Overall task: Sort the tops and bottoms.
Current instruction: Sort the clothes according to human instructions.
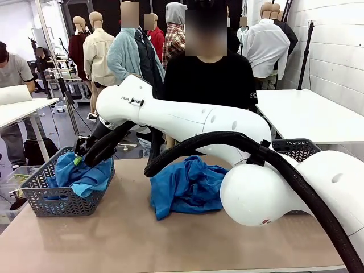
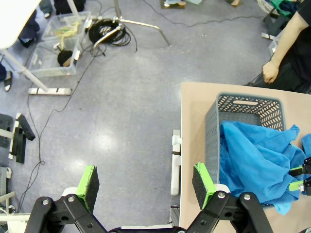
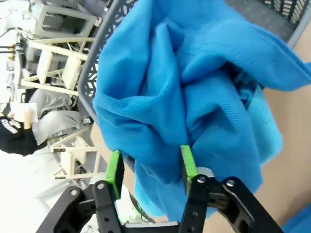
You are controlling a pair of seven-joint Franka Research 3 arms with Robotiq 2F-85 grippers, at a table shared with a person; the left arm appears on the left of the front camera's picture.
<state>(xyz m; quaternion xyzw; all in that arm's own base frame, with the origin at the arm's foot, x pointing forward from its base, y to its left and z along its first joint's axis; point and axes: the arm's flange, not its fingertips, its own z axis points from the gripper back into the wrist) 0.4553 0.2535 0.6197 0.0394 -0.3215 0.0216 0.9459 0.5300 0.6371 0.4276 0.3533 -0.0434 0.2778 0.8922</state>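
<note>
While left claw gapes wide, right claw parted around blue top, over grey basket.

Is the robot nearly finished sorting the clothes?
Partly. One blue top lies in the left grey basket. The right gripper is over it, pads apart around the cloth. Another blue garment waits on the table, unsorted.
</note>
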